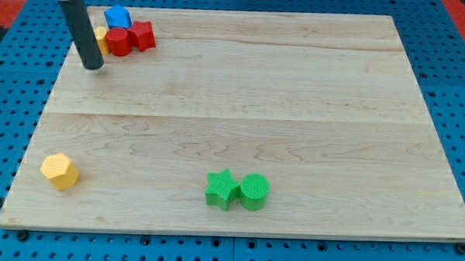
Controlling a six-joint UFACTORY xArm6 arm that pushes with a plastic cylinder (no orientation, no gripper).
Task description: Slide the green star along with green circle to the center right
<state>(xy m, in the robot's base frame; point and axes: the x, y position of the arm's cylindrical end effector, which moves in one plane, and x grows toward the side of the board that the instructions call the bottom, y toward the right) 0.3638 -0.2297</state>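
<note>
Resting my tip [94,65] bare at the view's top left, touching nothing, just beside the red, blue and yellow cluster [123,34]. Approaching not yet begun. Green star [223,190] and green circle [254,192] sitting touching near the bottom edge. Next, probably needing travel to the pair's lower left, then pushing rightward and upward.

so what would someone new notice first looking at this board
Probably the green star and green circle side by side and touching near the view's bottom centre. Next, the cluster at the top left: a blue block, two red blocks and a partly hidden yellow one, with my tip just left of them. A yellow hexagon sits alone at the bottom left.
</note>
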